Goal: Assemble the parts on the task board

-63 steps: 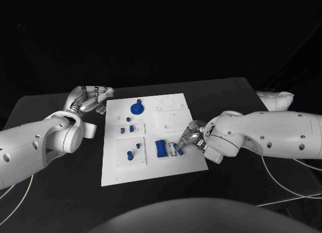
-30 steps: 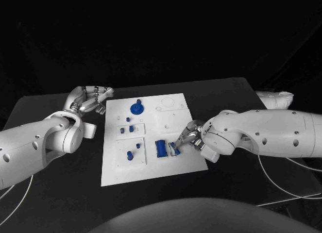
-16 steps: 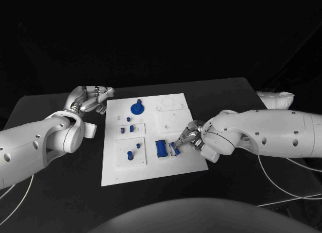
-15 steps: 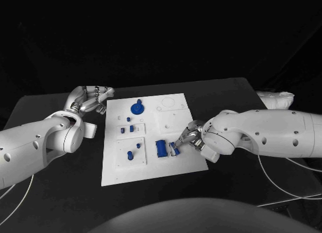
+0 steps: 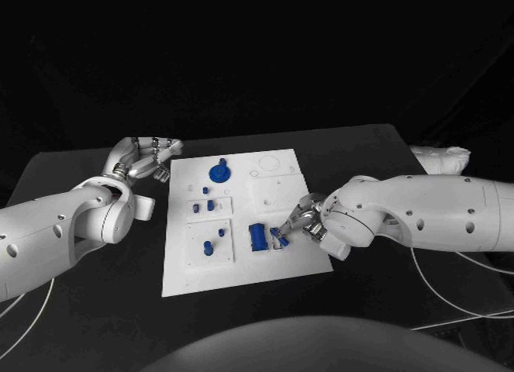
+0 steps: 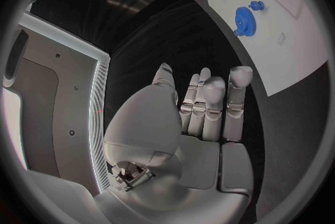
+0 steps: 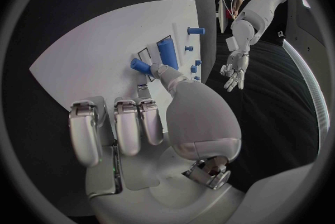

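The white task board (image 5: 240, 263) lies mid-table. On its near right part stands a large blue block (image 5: 258, 236), with a small blue piece (image 5: 280, 237) just to its right. My right hand (image 5: 304, 220) hovers at that piece. In the right wrist view one outstretched fingertip (image 7: 159, 71) presses on the small blue piece (image 7: 139, 64) beside the long block (image 7: 165, 49); the other fingers are curled in, holding nothing. My left hand (image 5: 145, 160) hovers off the board's far left corner, fingers straight and apart (image 6: 206, 101), empty.
A blue gear (image 5: 219, 171) sits at the board's far left, also seen from the left wrist (image 6: 244, 13). Small blue pieces stand in the left-hand panels (image 5: 208, 205) (image 5: 208, 247). Black table surrounds the board; a white object (image 5: 441, 159) lies at the far right.
My right hand has shifted slightly toward the large block, nudging the small blue piece closer to it. The left hand has not moved.
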### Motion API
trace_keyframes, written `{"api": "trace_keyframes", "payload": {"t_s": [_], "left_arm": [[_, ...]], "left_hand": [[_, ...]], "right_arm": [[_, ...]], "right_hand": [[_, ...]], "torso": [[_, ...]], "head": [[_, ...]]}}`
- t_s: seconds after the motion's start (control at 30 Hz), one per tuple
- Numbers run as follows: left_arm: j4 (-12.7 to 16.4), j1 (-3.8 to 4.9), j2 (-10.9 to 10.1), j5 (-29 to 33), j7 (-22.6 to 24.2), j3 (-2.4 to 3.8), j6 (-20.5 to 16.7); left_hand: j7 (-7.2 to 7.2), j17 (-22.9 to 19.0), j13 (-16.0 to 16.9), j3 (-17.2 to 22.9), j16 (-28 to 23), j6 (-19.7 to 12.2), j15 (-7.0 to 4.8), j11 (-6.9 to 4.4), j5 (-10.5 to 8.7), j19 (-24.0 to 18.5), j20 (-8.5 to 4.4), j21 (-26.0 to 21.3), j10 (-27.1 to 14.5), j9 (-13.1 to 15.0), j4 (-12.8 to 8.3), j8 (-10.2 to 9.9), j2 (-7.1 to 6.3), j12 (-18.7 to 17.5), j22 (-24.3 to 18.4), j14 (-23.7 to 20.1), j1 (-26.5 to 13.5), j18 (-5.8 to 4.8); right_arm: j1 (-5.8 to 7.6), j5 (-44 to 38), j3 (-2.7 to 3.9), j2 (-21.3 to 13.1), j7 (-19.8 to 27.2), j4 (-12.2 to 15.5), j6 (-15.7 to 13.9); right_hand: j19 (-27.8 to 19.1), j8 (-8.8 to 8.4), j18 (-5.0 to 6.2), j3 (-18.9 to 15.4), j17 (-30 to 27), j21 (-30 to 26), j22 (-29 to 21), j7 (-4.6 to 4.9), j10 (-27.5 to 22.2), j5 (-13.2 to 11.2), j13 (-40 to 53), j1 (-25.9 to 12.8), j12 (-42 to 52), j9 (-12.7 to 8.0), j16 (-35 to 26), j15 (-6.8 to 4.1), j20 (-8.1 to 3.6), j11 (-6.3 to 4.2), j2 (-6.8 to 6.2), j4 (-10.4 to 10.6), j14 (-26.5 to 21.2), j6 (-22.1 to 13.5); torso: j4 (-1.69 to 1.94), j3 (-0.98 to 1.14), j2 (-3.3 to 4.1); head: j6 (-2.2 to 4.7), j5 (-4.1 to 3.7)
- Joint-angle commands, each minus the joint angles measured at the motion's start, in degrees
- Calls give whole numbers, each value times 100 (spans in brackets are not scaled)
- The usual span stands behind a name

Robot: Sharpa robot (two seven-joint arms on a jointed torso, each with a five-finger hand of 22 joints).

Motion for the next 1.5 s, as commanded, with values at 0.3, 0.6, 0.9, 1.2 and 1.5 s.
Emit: {"api": "trace_keyframes", "payload": {"t_s": [0.3, 0.6, 0.9, 1.2, 1.5], "left_arm": [[8, 4, -2, -2, 36, 4, 85], [7, 4, 0, -2, 37, 4, 84], [2, 4, 2, -2, 38, 4, 87], [-4, 4, 5, -2, 37, 3, 89], [-13, 4, 5, -2, 38, 3, 89]], "left_hand": [[0, -5, 7, -25, 0, -14, 2, -20, 31, -9, -12, 14, 16, 0, -4, 32, 60, 13, 6, -23, -2, 68], [0, -9, 7, -28, -3, -13, 2, -20, 31, -10, -12, 13, 16, 1, -5, 33, 65, 12, 6, -25, 5, 68], [0, -9, 7, -28, -3, -13, 2, -20, 31, -10, -12, 13, 16, 1, -5, 33, 65, 12, 6, -25, 5, 68], [0, -9, 7, -28, -3, -13, 2, -20, 31, -10, -12, 13, 16, 1, -5, 33, 65, 12, 6, -25, 5, 68], [0, -9, 7, -28, -3, -13, 2, -20, 31, -10, -12, 13, 16, 1, -5, 33, 65, 12, 6, -25, 5, 68]], "right_arm": [[-24, 20, -4, 22, -131, -12, 193], [-26, 37, -4, 30, -112, -18, 121], [-27, 57, -4, 34, -95, -32, 90], [-27, 60, -4, 34, -111, -33, 145], [-28, 81, -4, 31, -94, -13, 175]], "right_hand": [[599, -81, -39, -106, 1509, 26, 1510, 34, 605, -61, 1510, -118, 38, -40, 24, 13, 4, 34, -32, 53, 597, -31], [599, -99, -39, -209, 1509, 26, 1510, 3, 605, -217, 1510, -254, 38, -73, 24, 12, 16, 17, 8, 197, 597, 104], [599, -144, -39, -248, 1509, 26, 1510, -44, 605, -385, 1510, -298, 38, -141, 24, -28, -13, -28, 48, 278, 597, 250], [599, -224, -39, -330, 1509, 26, 1510, -31, 605, -500, 1510, -363, 38, -208, 24, -31, -23, -22, -13, 328, 597, 259], [599, -275, -39, -430, 1509, 26, 1510, -22, 605, -549, 1510, -446, 38, -254, 24, -24, -20, -13, -82, 382, 597, 287]], "torso": [[1, 2, -6], [2, 0, -5], [2, 2, -7], [3, 3, -4], [3, 2, -3]], "head": [[0, 6], [0, 4], [0, 0], [0, 3], [0, 8]]}}
